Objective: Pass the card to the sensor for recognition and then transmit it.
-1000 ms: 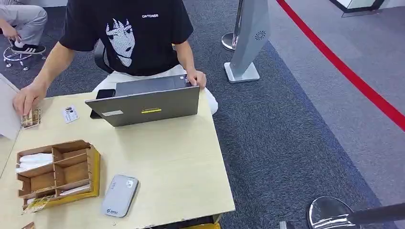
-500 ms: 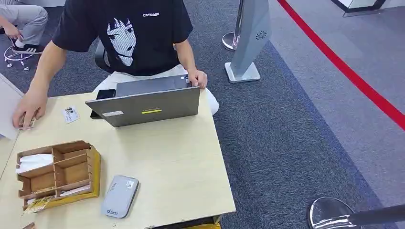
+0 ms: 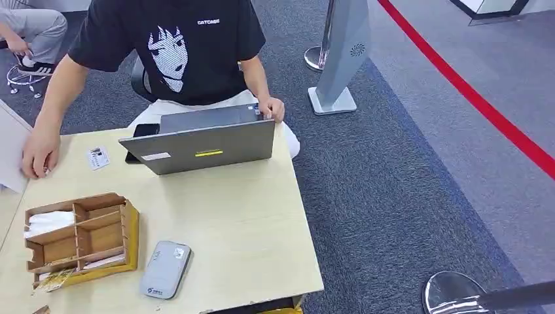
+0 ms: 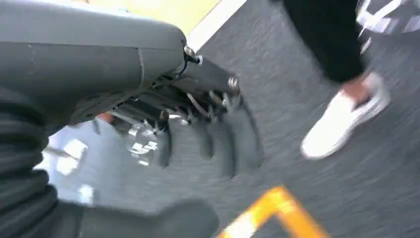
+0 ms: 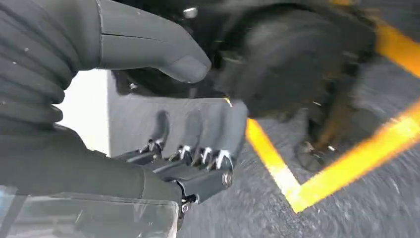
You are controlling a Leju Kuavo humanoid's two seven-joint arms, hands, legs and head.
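The task is not yet starting: both hands, left hand and right hand, are hanging open and empty, while the card is lying on the counter, well apart from the sensor.

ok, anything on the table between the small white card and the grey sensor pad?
Partly. The brown cardboard divider box has its right corner close to the straight line from the small white card to the flat grey sensor pad. Nothing else visible lies between them.
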